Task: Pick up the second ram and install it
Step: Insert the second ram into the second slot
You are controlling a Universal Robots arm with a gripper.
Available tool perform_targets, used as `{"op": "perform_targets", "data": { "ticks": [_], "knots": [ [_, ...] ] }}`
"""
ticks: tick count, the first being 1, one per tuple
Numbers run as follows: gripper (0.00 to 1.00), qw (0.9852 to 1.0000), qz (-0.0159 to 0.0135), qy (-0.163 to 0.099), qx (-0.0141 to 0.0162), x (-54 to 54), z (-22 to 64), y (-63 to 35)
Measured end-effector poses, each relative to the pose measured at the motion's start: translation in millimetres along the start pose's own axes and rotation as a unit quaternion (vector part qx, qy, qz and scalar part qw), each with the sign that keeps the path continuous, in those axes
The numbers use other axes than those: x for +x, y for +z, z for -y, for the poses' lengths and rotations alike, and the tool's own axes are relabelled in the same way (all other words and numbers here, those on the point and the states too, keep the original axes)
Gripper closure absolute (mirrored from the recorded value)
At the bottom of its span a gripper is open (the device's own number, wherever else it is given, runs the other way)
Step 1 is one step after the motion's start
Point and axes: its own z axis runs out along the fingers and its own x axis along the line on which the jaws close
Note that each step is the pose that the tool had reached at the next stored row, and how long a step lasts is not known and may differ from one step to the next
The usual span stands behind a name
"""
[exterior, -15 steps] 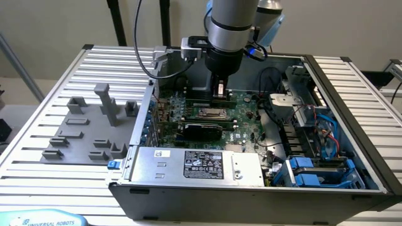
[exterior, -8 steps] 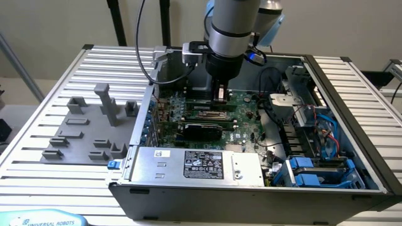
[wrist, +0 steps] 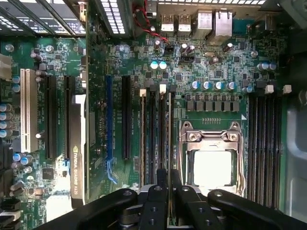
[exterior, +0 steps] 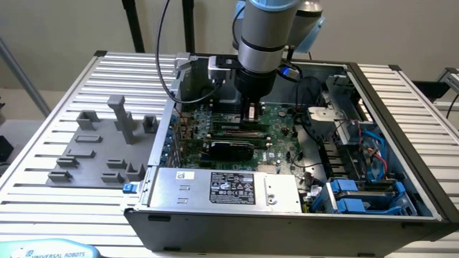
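Looking through the wrist view, you see your claw (wrist: 169, 187) pressed nearly together and pinching the second ram (wrist: 169, 134). The stick stands edge-on along one of the memory slots on the motherboard (wrist: 216, 62), just beside the CPU socket (wrist: 212, 165), and you cannot tell whether it is fully seated. In the exterior view your arm (exterior: 262, 37) reaches straight down into the open computer case (exterior: 287, 226) on the desk (exterior: 43, 215), while the grey parts holder (exterior: 93, 156) lies outside the case on the exterior view's left.
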Motion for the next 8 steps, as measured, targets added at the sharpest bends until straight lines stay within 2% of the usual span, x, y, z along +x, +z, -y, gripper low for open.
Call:
{"op": "perform_targets", "data": {
  "ticks": [8],
  "knots": [
    [0.86,1.0000,-0.0003,-0.007,-0.0025,0.8,0.3,8.1]
  ]
}}
